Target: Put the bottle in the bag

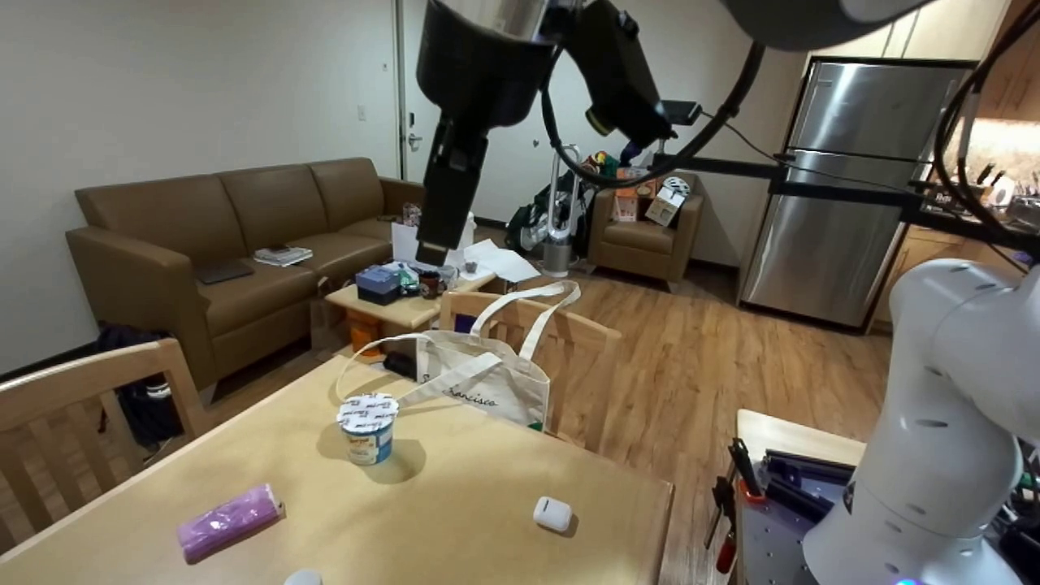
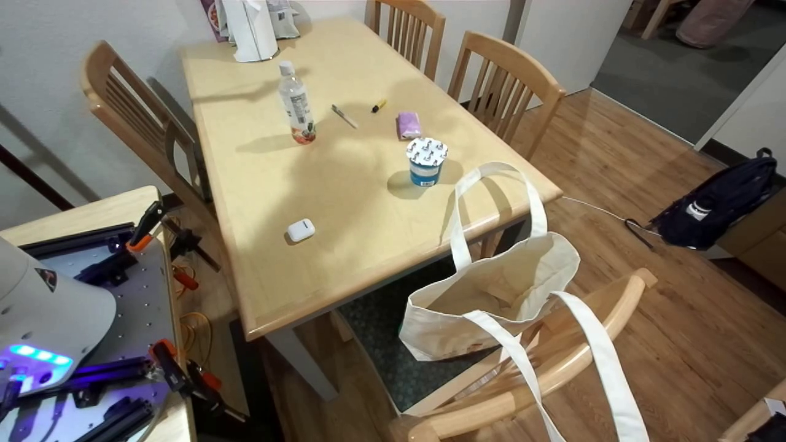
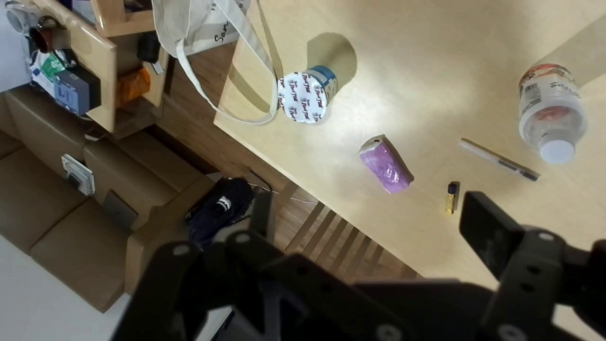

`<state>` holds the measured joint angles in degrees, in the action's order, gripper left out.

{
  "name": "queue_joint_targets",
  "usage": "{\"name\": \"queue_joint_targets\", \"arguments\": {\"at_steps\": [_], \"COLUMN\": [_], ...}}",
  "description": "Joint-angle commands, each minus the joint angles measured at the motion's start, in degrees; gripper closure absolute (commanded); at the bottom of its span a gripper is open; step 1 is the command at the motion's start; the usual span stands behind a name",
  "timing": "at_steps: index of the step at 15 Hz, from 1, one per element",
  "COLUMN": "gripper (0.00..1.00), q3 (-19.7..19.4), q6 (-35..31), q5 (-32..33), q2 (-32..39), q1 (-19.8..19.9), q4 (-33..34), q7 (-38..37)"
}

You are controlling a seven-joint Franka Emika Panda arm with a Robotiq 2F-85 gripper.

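A clear bottle with a white cap and printed label (image 2: pixel 298 109) stands upright on the table. It also shows at the right of the wrist view (image 3: pixel 551 111), and only its cap (image 1: pixel 303 578) shows at the bottom edge of an exterior view. A cream tote bag (image 2: pixel 439 328) stands open-topped on a chair at the table's end. It also shows in an exterior view (image 1: pixel 496 382) and partly in the wrist view (image 3: pixel 203 28). My gripper (image 3: pixel 374 220) is open and empty, fingers wide apart. It is high above the table in an exterior view (image 1: pixel 437 240), apart from bottle and bag.
On the table (image 2: pixel 258 288) are a yogurt cup (image 2: pixel 425 162), a purple packet (image 2: pixel 409 125), a white earbud case (image 2: pixel 301 230), a pen (image 2: pixel 344 116) and a small yellow tube (image 2: pixel 379 106). One bag strap (image 3: pixel 236 118) lies by the cup. White bags (image 2: pixel 252 31) stand at the far end.
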<state>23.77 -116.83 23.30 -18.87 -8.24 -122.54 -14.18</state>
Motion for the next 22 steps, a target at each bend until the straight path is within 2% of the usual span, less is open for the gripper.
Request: {"name": "queue_joint_targets", "arguments": {"at_steps": [1, 4, 7, 12, 13, 16, 17, 20, 22], "gripper": [0.0, 0.0, 0.0, 0.0, 0.0, 0.0, 0.0, 0.0, 0.0], "q3": [-1.65, -3.57, -3.67, -3.91, -3.57, -3.8, -3.42, -2.74, -2.59], "q6": [-0.23, -0.25, -0.62, 4.48, 2.15, 2.74, 8.09, 15.68, 20.02], "q5": [1.95, -4.62, -9.37, -18.08, -14.98, -16.22, -15.23, -17.1, -20.84], "q2": [-0.85, 2.79, 7.81, 16.15, 12.66, 15.97, 16.65, 18.81, 20.83], "q1": [-1.39, -4.68, -7.29, -9.62, -9.31, -9.7, -9.72, -10.5, -11.21], "q4": [-0.9, 1.68, 4.67, 10.39, 6.77, 9.06, 11.13, 14.23, 16.7], "q7": [1.87, 10.5, 15.13, 21.32, 17.25, 18.77, 11.36, 3.3, 0.26]}}
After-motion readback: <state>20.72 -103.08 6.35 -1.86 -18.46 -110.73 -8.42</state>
